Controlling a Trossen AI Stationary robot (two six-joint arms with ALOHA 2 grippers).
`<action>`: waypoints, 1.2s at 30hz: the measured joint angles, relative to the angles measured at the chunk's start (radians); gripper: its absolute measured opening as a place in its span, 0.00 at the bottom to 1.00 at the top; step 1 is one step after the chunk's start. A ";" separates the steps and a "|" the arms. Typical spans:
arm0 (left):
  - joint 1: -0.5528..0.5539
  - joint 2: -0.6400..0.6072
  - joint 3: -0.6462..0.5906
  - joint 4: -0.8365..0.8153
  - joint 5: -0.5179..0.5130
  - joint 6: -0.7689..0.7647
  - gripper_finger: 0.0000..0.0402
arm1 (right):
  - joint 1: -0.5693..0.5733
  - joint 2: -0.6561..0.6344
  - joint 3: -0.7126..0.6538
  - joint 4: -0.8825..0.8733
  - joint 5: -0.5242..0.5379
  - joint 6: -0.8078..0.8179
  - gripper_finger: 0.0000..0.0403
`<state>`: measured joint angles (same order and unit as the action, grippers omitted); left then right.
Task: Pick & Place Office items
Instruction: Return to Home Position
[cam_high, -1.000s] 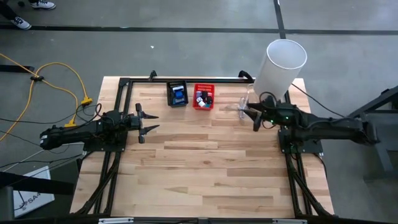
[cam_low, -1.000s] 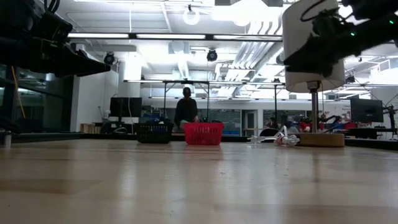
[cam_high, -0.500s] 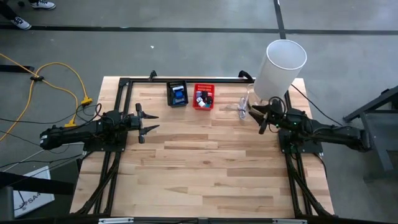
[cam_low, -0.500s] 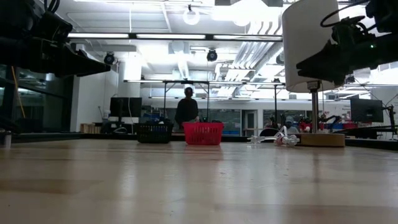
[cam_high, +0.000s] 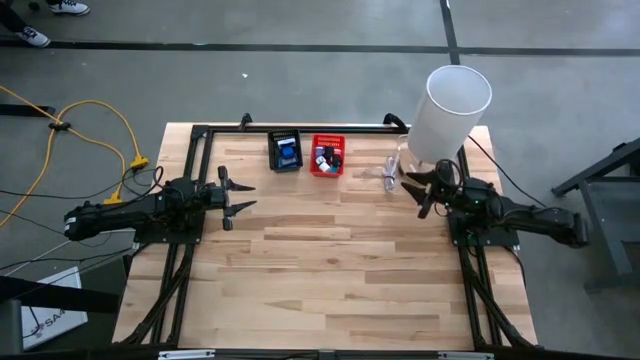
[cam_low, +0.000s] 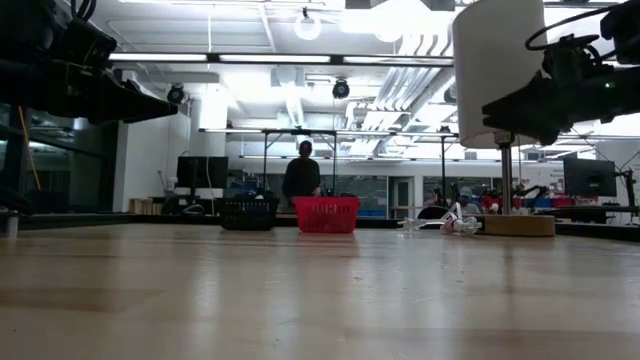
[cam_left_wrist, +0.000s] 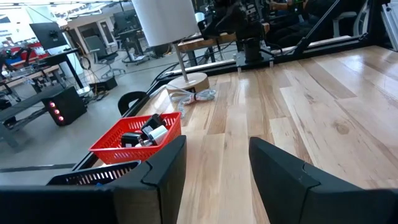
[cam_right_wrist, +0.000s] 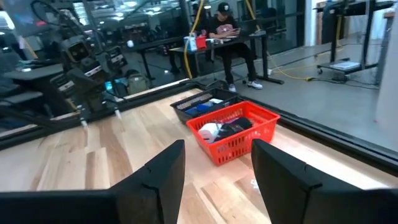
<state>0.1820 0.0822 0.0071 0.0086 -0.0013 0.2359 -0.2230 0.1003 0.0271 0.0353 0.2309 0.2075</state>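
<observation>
Wood table (cam_high: 330, 260), black and white office items (cam_right_wrist: 214, 130) in red basket (cam_right_wrist: 239, 147)

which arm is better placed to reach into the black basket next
Left. The left gripper hangs open nearer the black basket; the right gripper sits beyond the red basket, near the white lamp.

The right gripper (cam_high: 412, 196) has drawn back toward its own edge of the table, and its arm has folded in closer behind it. From table height it still overlaps the white cylinder (cam_low: 495, 70) (a second ago it overlapped more of it). The person (cam_low: 304, 178) in the room behind has shifted slightly.
</observation>
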 joint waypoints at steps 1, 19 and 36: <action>0.000 0.000 0.000 0.000 0.000 0.000 0.42 | 0.000 -0.006 -0.005 0.002 -0.011 -0.001 0.43; 0.000 0.000 0.000 0.000 0.000 0.000 0.42 | 0.000 -0.025 -0.017 -0.027 -0.253 -0.021 0.43; 0.000 0.000 0.000 0.000 0.000 0.000 0.42 | 0.000 -0.015 -0.018 -0.026 -0.255 0.003 0.43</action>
<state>0.1818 0.0822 0.0071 0.0086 -0.0013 0.2359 -0.2226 0.0853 0.0093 0.0090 -0.0246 0.2101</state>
